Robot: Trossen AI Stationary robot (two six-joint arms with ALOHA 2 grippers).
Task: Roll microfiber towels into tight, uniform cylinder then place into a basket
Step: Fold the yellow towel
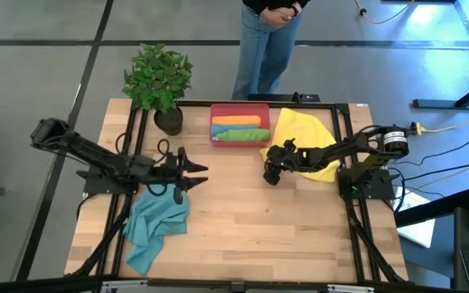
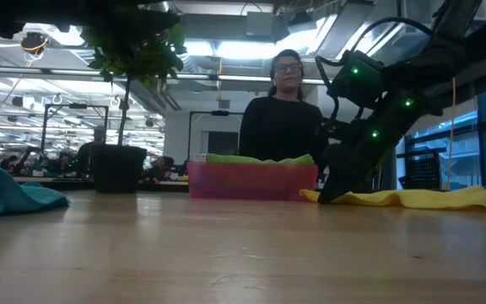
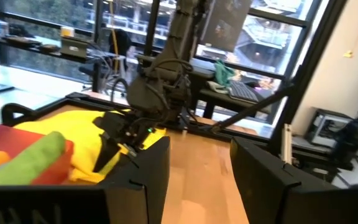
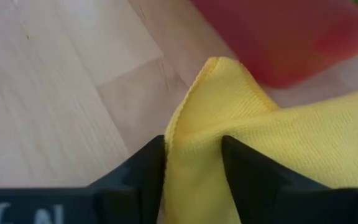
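- Closing around a corner of the yellow towel, the right gripper has its jaws still part open about the fold, probably to drag it clear for rolling.
- Right arm reaches left and low, just near of the basket, which holds orange and green rolls.
- Left gripper hovers part open, empty, above the teal towel at near left.

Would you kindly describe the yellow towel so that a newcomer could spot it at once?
Find the red basket at the table's far edge, beside the plant. The yellow towel lies spread flat just right of it, a corner between the right gripper's jaws. The basket's towels are rolled; the teal one lies crumpled near the left arm.
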